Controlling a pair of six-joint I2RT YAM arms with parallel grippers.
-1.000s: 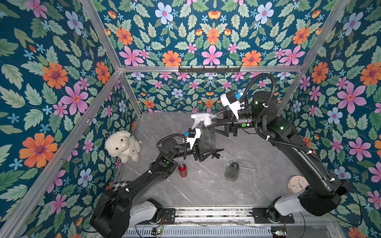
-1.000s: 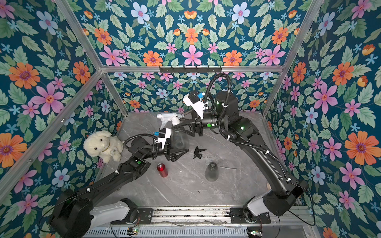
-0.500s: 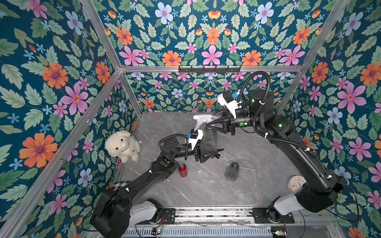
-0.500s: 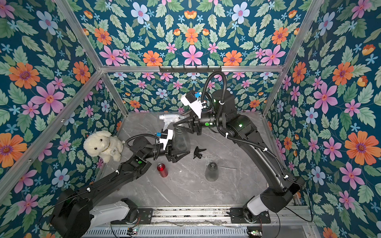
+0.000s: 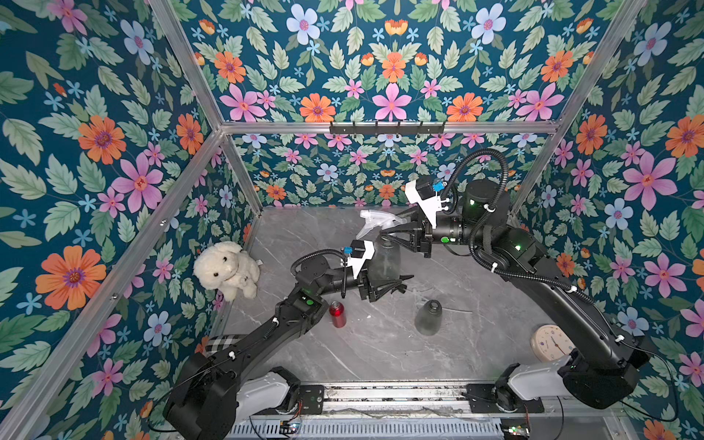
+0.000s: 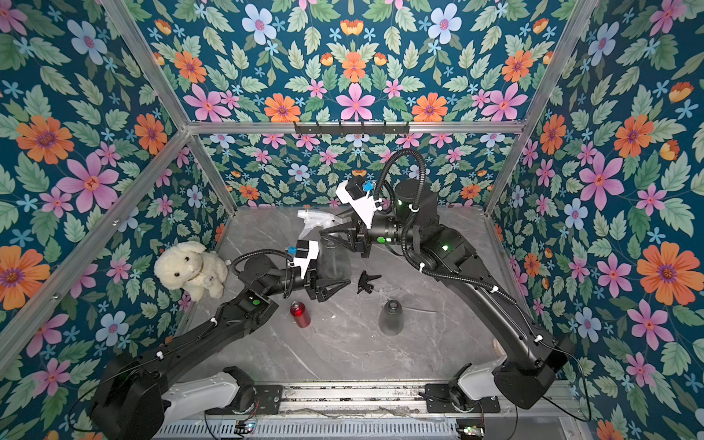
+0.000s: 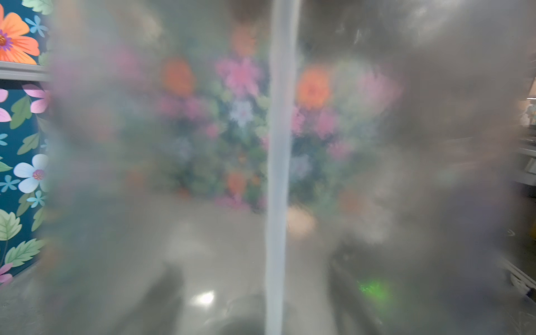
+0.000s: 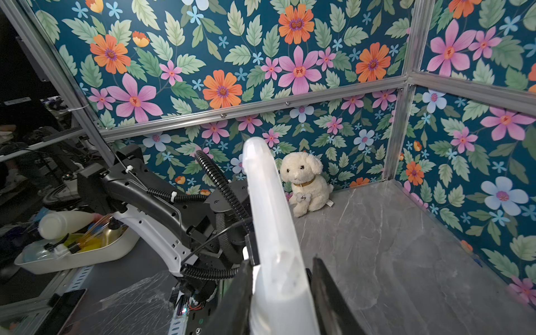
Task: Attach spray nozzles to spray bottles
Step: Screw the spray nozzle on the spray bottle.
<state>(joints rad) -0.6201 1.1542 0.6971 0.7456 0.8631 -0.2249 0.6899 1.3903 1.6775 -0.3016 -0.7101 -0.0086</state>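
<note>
A smoky-grey spray bottle is held upright in the air above mid-table, with my left gripper shut round its lower body. In the left wrist view its blurred wall fills the picture, with a white dip tube running down inside. A whitish spray nozzle sits on the bottle's neck. My right gripper is shut on this nozzle, one finger on each side. A black nozzle lies on the table. Nearer the front stand a second grey bottle and a red bottle, both without nozzles.
A cream plush dog sits against the left wall. A round clock lies at the front right beside the right arm. Flowered walls close in three sides. In the right wrist view a tray of bottles stands outside the enclosure.
My right gripper's jaws have closed from about half open onto the whitish nozzle, and that wrist has shifted slightly. The left gripper and its bottle have stayed put.
</note>
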